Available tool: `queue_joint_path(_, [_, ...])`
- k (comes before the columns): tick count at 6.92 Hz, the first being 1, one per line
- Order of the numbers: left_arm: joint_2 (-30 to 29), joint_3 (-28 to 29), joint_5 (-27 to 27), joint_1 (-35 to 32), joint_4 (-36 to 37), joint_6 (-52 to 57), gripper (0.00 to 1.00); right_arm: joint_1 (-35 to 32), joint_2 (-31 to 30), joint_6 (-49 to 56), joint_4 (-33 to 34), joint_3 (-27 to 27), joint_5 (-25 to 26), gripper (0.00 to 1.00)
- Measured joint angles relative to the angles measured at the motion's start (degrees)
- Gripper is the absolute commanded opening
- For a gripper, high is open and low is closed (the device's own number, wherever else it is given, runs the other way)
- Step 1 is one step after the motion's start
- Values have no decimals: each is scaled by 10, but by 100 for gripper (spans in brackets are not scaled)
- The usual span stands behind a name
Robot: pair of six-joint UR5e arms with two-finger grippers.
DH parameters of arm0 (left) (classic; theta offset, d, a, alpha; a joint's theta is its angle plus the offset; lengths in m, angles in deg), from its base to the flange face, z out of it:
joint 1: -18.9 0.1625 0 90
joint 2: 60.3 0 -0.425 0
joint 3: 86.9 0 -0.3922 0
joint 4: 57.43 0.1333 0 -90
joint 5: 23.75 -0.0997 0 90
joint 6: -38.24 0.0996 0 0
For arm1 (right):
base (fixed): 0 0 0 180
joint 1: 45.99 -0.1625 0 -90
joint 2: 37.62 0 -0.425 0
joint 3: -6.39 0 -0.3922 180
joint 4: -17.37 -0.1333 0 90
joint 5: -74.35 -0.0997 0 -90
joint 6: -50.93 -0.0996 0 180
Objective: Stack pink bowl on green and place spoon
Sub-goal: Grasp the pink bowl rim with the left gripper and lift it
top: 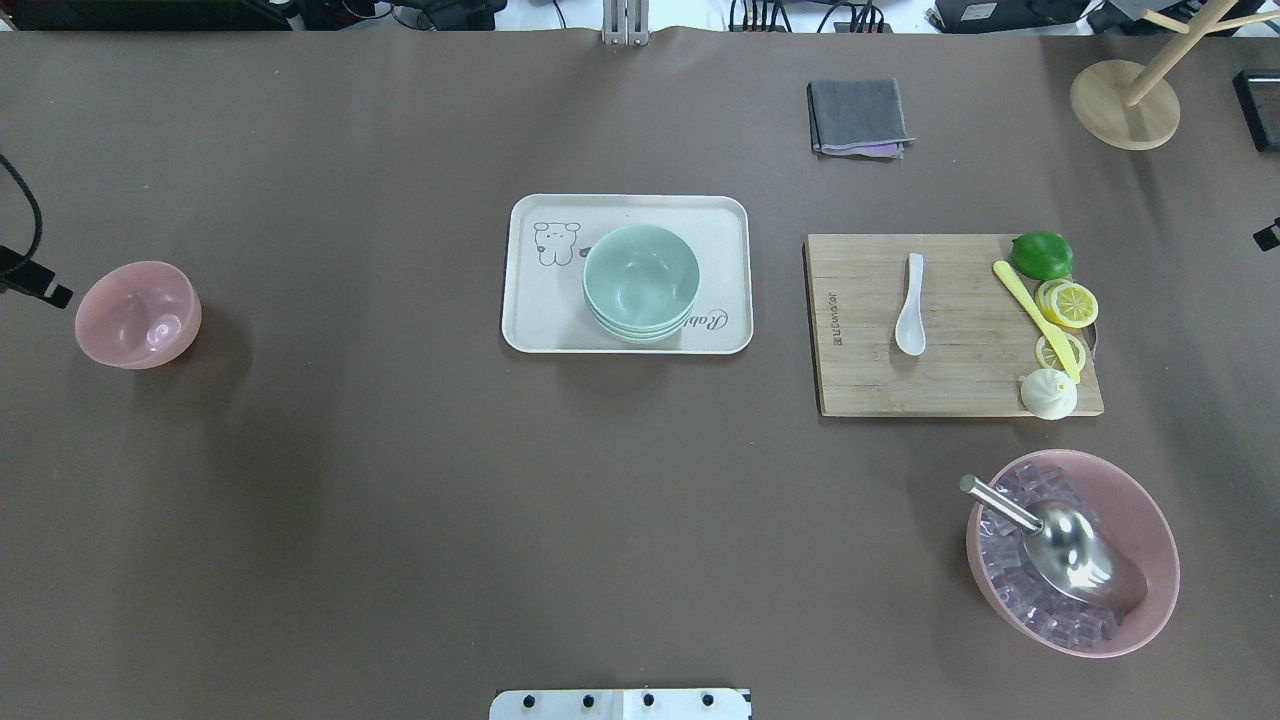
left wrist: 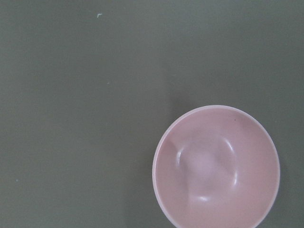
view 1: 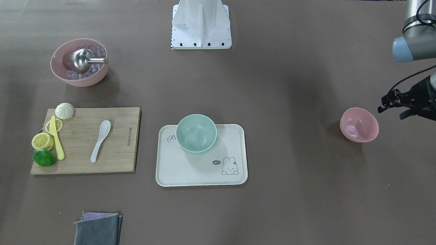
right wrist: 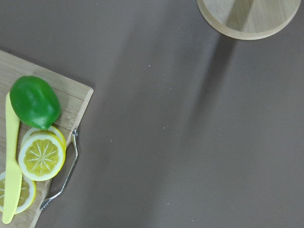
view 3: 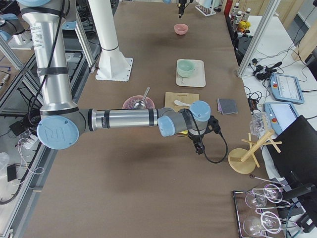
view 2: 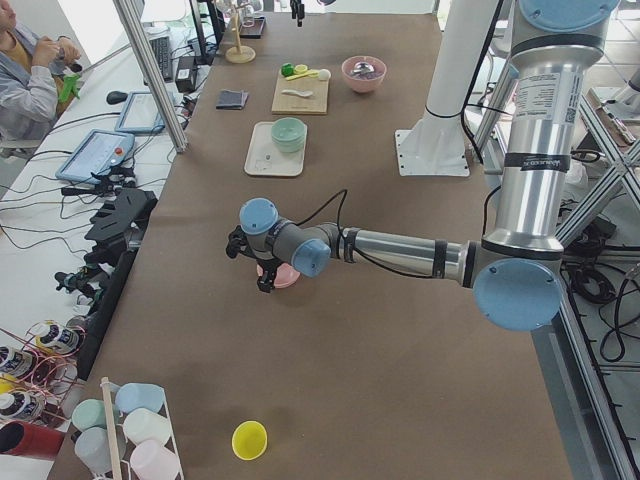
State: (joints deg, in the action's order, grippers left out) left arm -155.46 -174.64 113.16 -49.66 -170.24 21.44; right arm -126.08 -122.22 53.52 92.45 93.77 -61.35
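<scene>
The empty pink bowl stands upright on the brown table at my far left; it also shows in the overhead view and the left wrist view. A stack of green bowls sits on the white rabbit tray at mid-table. The white spoon lies on the wooden cutting board. My left gripper hovers just beside the pink bowl, apart from it, fingers spread and empty. My right gripper shows only as a sliver at the overhead view's right edge, beyond the board; it is open and empty.
The board also carries a lime, lemon slices, a yellow knife and a bun. A large pink bowl of ice with a metal scoop stands near my right. A folded grey cloth and a wooden stand base lie far.
</scene>
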Motion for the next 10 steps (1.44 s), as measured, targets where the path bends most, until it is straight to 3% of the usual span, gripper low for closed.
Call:
queue_joint_path(1, [-13,29,-6,9,-20,-5,80,2,-2,-1,-1,-1,-2,100])
queue_joint_path(2, [-22,56,-8,17,-45,-14,68,3,-4,-1,-2,-1,-4,100])
queue_joint_path(3, [-27,75,-9,27,-65,-22,45,3,-4,-1,-2,-1,-5,100])
queue_joint_path(4, [-29,86,-9,35,-75,-26,0,4,-5,-1,-2,0,-5,100])
queue_joint_path(8, [-42,84,-7,42,-81,-28,0,4,-18,-10,-3,12,-17,100])
queue_joint_path(10, [-83,35,-6,51,-77,-126,0,29,-26,-85,-5,49,-28,100])
